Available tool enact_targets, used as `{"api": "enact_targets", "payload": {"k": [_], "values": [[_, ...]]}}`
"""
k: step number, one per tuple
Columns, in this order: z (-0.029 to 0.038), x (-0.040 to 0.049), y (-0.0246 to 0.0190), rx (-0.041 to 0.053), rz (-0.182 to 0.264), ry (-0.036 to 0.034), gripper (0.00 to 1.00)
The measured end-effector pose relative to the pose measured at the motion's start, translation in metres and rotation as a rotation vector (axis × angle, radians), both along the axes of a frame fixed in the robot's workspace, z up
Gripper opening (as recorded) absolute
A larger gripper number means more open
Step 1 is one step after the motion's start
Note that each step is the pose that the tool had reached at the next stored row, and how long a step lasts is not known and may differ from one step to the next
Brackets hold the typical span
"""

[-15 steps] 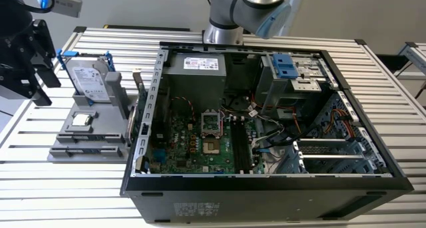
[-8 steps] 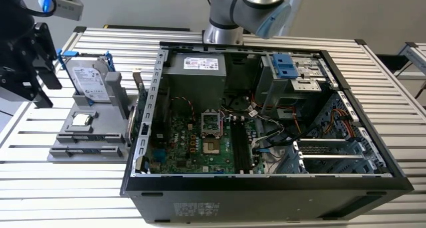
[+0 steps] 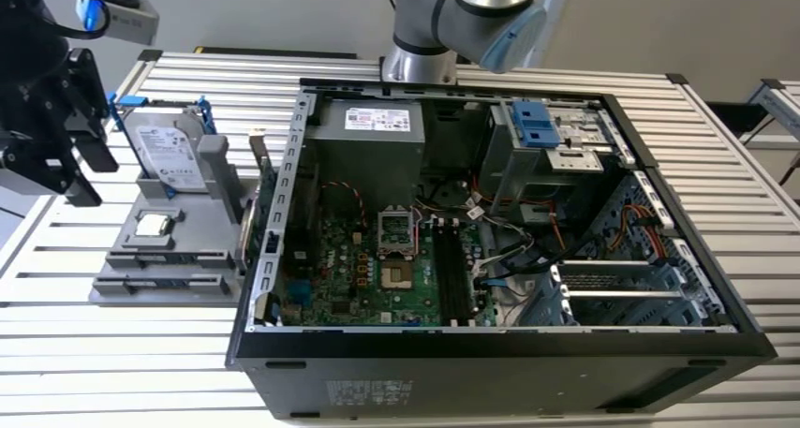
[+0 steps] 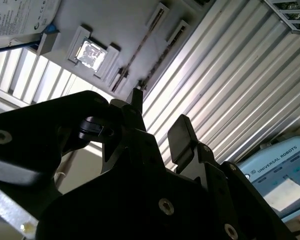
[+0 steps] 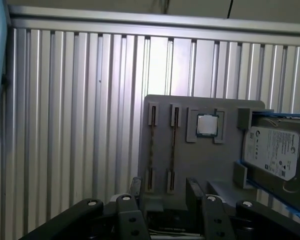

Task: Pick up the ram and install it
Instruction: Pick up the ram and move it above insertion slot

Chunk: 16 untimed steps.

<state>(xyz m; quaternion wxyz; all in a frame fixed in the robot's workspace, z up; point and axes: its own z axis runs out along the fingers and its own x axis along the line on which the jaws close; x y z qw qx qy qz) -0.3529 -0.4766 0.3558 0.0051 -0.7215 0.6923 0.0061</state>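
Note:
The ram shows edge-on as two thin strips standing in the slots of a grey holder tray [image 3: 163, 269], one ram strip [image 5: 173, 145] beside the other [image 5: 152, 145], and again in the second wrist view [image 4: 135, 55]. My gripper [image 3: 88, 170] hangs above the table at the exterior view's left, off to the side of the tray and well above it. Both wrist views show its black fingers [image 5: 135, 187] spread apart with nothing between them, so the gripper [image 5: 164, 192] [image 4: 157, 120] is open. The long black memory slots [image 3: 448, 278] lie on the motherboard inside the open computer case [image 3: 500, 344].
The tray also carries a silver hard drive [image 3: 169, 147] [image 5: 275, 150] with blue rails and a small square processor chip [image 3: 153, 225] [image 5: 207, 125] [image 4: 91, 52]. Ribbed aluminium table [image 5: 80, 110] surrounds it. A blue teach pendant [image 4: 280, 175] lies nearby. The arm's base [image 3: 419, 63] stands behind the case.

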Motion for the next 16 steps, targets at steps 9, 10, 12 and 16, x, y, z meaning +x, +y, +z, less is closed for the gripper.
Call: {"api": "enact_targets", "payload": {"k": [9,10,12,16], "values": [[-0.0051,0.0,0.0001,-0.0073,0.0,0.0001,1.0],[-0.0057,0.0,0.0002,-0.0078,0.0,0.0,1.0],[-0.0069,0.0,0.0002,-0.0088,0.0,0.0001,1.0],[-0.0092,0.0,0.0002,-0.0101,0.0,0.0,1.0]]}}
